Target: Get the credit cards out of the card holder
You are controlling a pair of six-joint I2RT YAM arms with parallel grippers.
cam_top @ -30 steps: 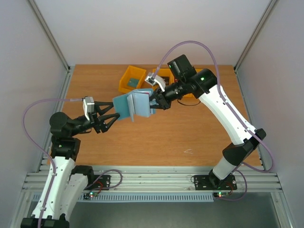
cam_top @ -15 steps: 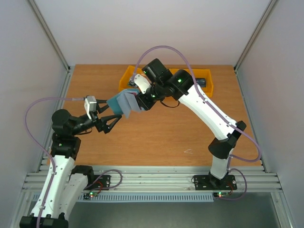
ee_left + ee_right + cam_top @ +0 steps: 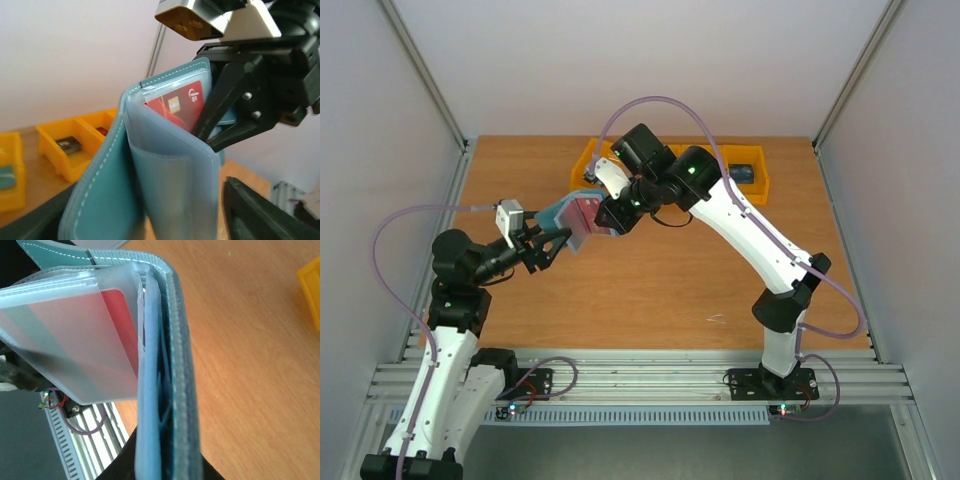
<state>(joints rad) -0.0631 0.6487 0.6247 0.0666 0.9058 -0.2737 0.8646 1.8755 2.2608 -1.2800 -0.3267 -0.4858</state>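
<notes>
The slate-blue card holder point(image 3: 570, 218) hangs open above the table's left middle, between both arms. A red credit card point(image 3: 175, 106) sits in its clear inner pocket and also shows in the right wrist view as a red card point(image 3: 120, 322). My right gripper point(image 3: 612, 214) is shut on the holder's cover and leaves point(image 3: 170, 390) from the far side. My left gripper point(image 3: 552, 243) is open. Its fingers point(image 3: 252, 212) stand on either side of the holder's lower part, with a gap on the right. Other cards are hidden.
Yellow plastic bins point(image 3: 598, 166) stand in a row along the table's far edge. One bin point(image 3: 750, 183) holds a dark object. In the left wrist view a bin point(image 3: 60, 155) holds a dark card. Metal frame posts rise at the rear corners.
My right arm swung the holder left and closer to the left gripper. The leaf with the red card now faces up. The left fingers spread, then narrowed a little around the holder.
</notes>
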